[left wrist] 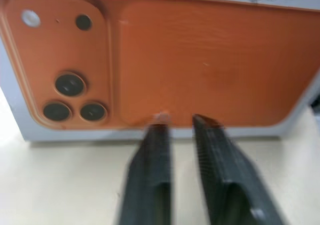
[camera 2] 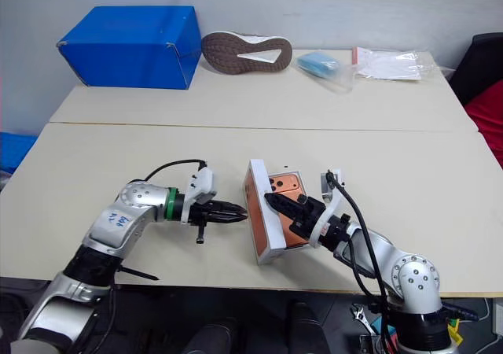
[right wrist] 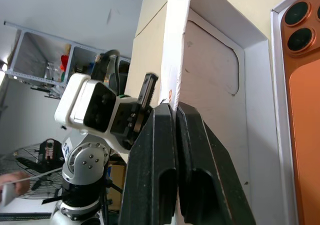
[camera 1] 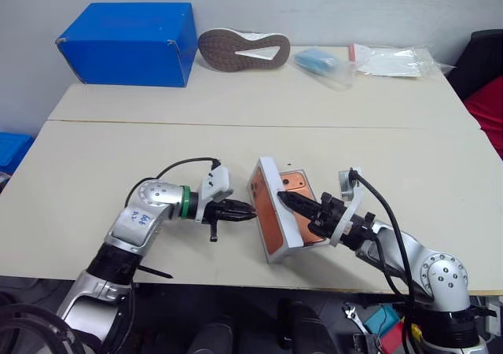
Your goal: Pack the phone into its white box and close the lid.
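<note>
Left eye view: on the near part of the tabletop (camera 1: 118,157) the lid (camera 1: 271,212) stands tilted on its long edge, with the printed orange phone picture turned to the left. Right behind it, on its right side, lies the white box (camera 1: 318,242) with the phone (camera 1: 297,187) inside; the darker camera block is at the far end. The right gripper (camera 1: 284,199) comes from the near right, and its fingers are clamped on the upper rim of the lid. The left gripper (camera 1: 247,212) points to the right, its fingers are slightly apart and the tips are just beside the printed face of the lid. At the far edge there are a blue box (camera 1: 130,43), a shoe (camera 1: 242,49) lying sole up and two plastic bags (camera 1: 393,59).

Right eye view: the same arrangement; the lid leans toward the box, and a narrow part of the phone shows between them.

Left wrist view: the left fingers (left wrist: 150,170) are slightly apart, with the tips at the lower border of the printed picture.

Right wrist view: the right fingers (right wrist: 157,160) pinch the thin wall of the lid; its plain white inside faces the phone at the right edge.
</note>
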